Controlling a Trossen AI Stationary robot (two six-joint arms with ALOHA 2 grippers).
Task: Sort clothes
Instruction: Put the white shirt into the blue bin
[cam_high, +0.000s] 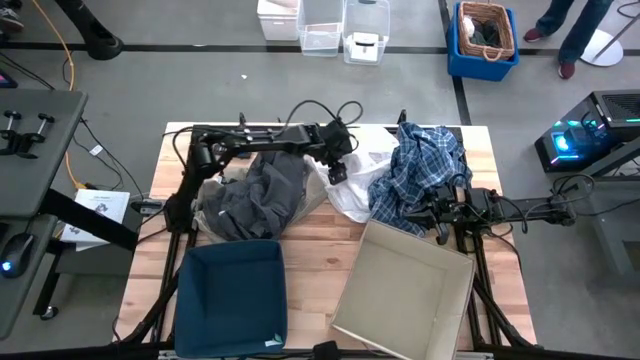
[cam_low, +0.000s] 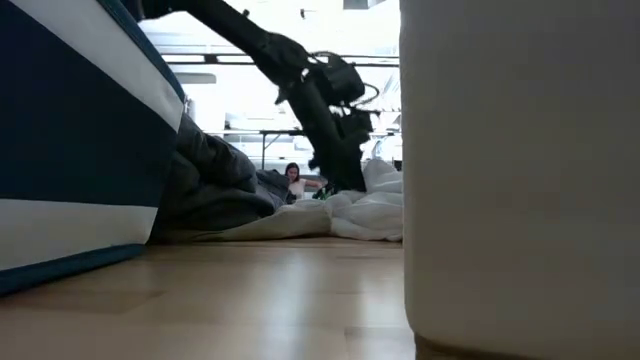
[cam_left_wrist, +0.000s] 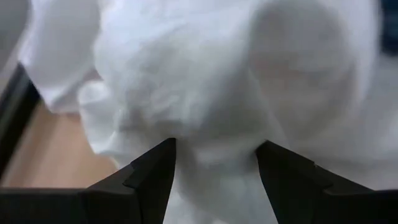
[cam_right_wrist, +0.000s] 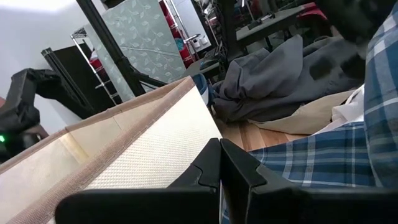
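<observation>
A white shirt (cam_high: 350, 190) lies crumpled at the table's middle, between a dark grey garment (cam_high: 260, 195) on its left and a blue-and-white plaid shirt (cam_high: 420, 170) on its right. My left gripper (cam_high: 337, 172) is open and down on the white shirt (cam_left_wrist: 205, 81). My right gripper (cam_high: 432, 222) is shut and empty (cam_right_wrist: 220, 144), low beside the plaid shirt's near edge (cam_right_wrist: 323, 162) and the box's far wall. A tan garment (cam_right_wrist: 311, 115) shows under the grey one. A separate small white piece cannot be told apart. My left gripper comes at the white shirt from above, slanting down. A bunched ridge of the cloth (cam_left_wrist: 214, 155) stands in the gap between the two open fingers (cam_left_wrist: 155, 171) and reaches both inner sides. The shirt lies on the table, slack.
A dark blue bin (cam_high: 230, 295) stands at the near left and a tan fabric box (cam_high: 405, 290) at the near right. Bare wood shows between them (cam_high: 310, 240). Beyond the table are clear containers and a blue basket on the floor, and a person's legs (cam_high: 575, 30).
</observation>
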